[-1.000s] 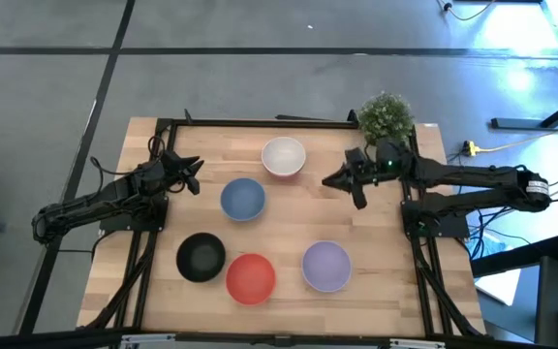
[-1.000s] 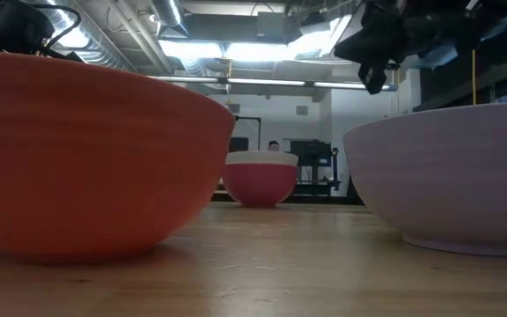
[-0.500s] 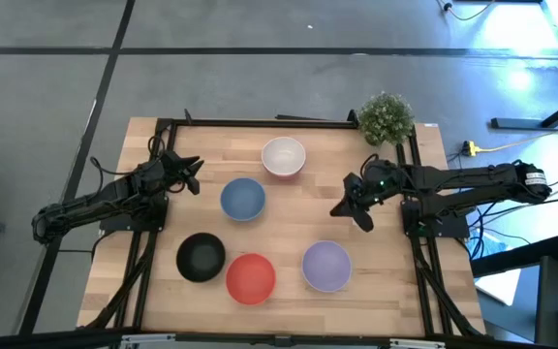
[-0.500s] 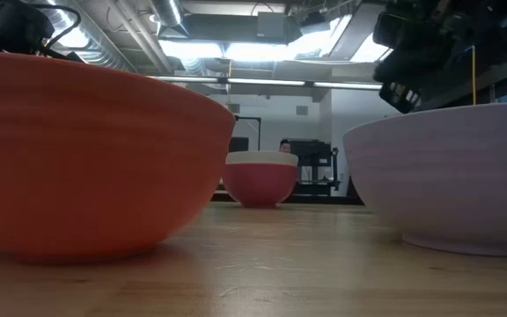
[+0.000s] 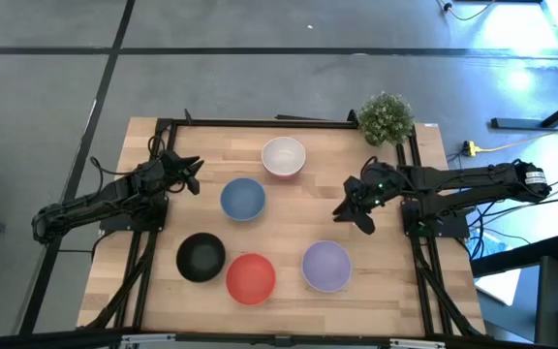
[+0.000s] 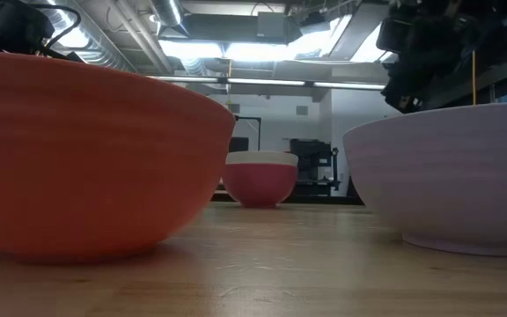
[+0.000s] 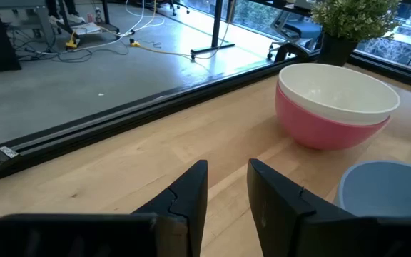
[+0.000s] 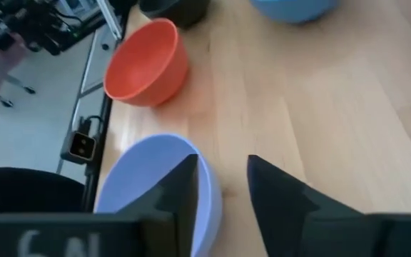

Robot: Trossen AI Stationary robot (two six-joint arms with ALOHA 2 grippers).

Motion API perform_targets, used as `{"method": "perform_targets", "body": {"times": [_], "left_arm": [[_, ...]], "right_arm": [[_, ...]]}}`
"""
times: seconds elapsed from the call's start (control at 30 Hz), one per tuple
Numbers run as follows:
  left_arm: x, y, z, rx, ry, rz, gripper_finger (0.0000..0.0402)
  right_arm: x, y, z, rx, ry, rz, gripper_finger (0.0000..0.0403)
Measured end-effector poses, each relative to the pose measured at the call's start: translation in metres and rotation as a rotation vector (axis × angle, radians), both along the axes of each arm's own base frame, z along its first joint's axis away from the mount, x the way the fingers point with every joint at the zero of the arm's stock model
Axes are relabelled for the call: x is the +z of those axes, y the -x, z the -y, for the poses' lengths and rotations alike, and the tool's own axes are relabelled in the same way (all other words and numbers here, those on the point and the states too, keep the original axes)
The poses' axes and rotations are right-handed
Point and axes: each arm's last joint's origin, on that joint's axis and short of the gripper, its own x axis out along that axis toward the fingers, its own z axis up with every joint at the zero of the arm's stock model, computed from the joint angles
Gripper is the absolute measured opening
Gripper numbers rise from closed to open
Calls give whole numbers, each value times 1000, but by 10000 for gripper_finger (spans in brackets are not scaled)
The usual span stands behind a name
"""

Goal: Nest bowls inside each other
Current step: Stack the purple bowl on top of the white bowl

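Parted and empty on the right gripper (image 5: 354, 212), high over the table near the lavender bowl (image 5: 326, 266); parted too on the waiting left gripper (image 5: 190, 174) at the left edge. Could push the lavender rim instead of straddling it. Nearby: red-orange bowl (image 5: 251, 277), black bowl (image 5: 201, 257), blue bowl (image 5: 243, 198), white bowl (image 5: 283, 155) already inside the pink bowl (image 7: 320, 128), potted plant (image 5: 387, 117). Nothing between.

You're looking at a pale wooden table (image 5: 289, 208) with visible plank grain, lightly sheened. The red-orange bowl (image 5: 251, 277) and lavender bowl (image 5: 326, 266) are showing smooth, matt surfaces.
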Motion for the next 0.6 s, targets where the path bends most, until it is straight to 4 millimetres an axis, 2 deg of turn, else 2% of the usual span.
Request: {"method": "perform_targets", "body": {"times": [0.23, 0.37, 0.6], "left_arm": [[0, 0, 0, 1, 0, 0, 95], [0, 0, 0, 0, 0, 0, 95], [0, 0, 0, 0, 0, -2, 95]], "right_arm": [[-4, 2, -3, 31, 53, -35, 177], [-13, 5, -3, -30, 37, -150, 181], [-23, 1, -13, 19, 2, -216, 181]]}}
